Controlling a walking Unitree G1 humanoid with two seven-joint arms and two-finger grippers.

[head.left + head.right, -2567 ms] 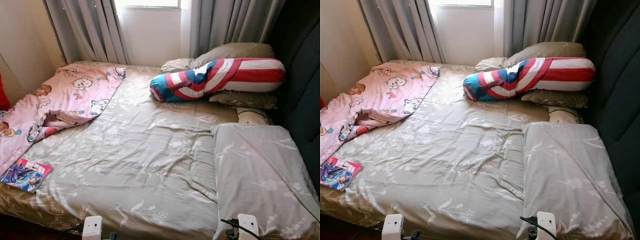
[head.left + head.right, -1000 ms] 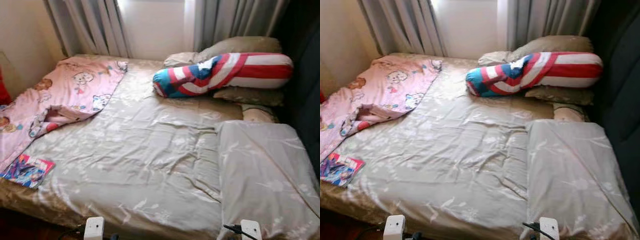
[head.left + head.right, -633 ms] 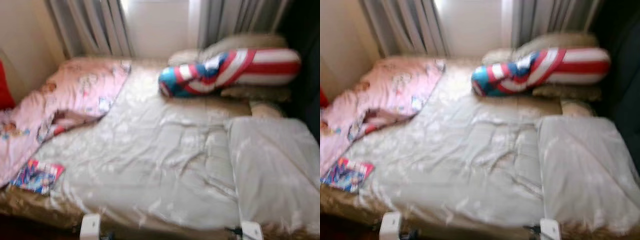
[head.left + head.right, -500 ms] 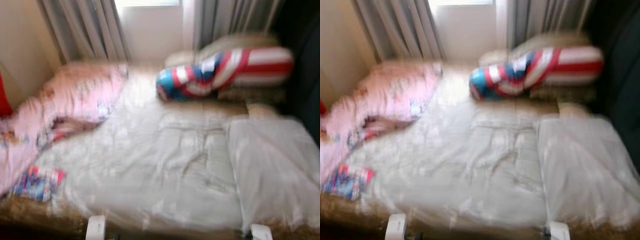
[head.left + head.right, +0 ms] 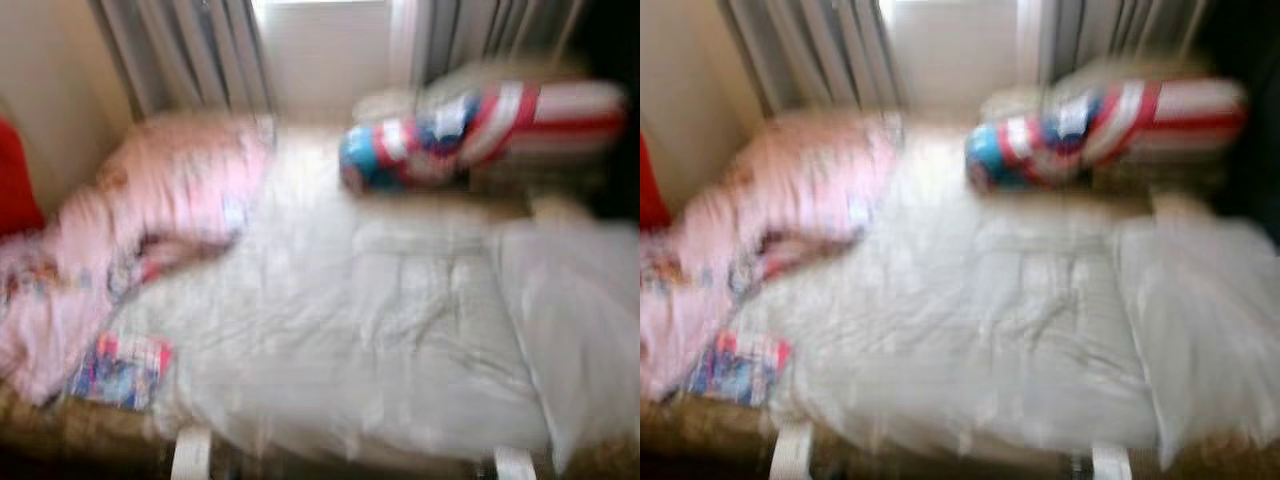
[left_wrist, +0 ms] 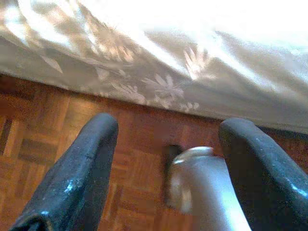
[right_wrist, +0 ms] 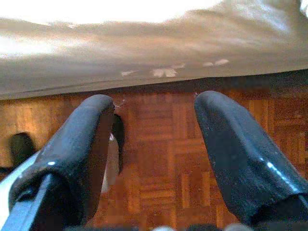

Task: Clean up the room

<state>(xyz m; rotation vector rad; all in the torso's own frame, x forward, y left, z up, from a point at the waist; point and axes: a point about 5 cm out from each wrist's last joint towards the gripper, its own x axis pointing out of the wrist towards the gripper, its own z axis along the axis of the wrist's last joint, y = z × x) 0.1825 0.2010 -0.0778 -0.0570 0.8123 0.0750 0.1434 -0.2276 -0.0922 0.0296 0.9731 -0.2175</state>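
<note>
Head views are blurring with camera motion while taking in the bed (image 5: pixel 400 340), its pale floral sheet rumpled across the middle. Pink cartoon blanket (image 5: pixel 150 230) is lying bunched on the robot's left half; striped bolster (image 5: pixel 480 125) is lying crosswise by the headboard, long axis left to right. Small colourful booklet (image 5: pixel 120 370) is resting at the near left edge, just beside the blanket's hem, so the left arm looks nearer to it. Left gripper (image 6: pixel 168 159) and right gripper (image 7: pixel 154 144) are both hanging low over parquet floor (image 7: pixel 159 159) at the bed's side, fingers spread wide, holding nothing. Booklet's cover and the pillows' edges are too smeared to read.
</note>
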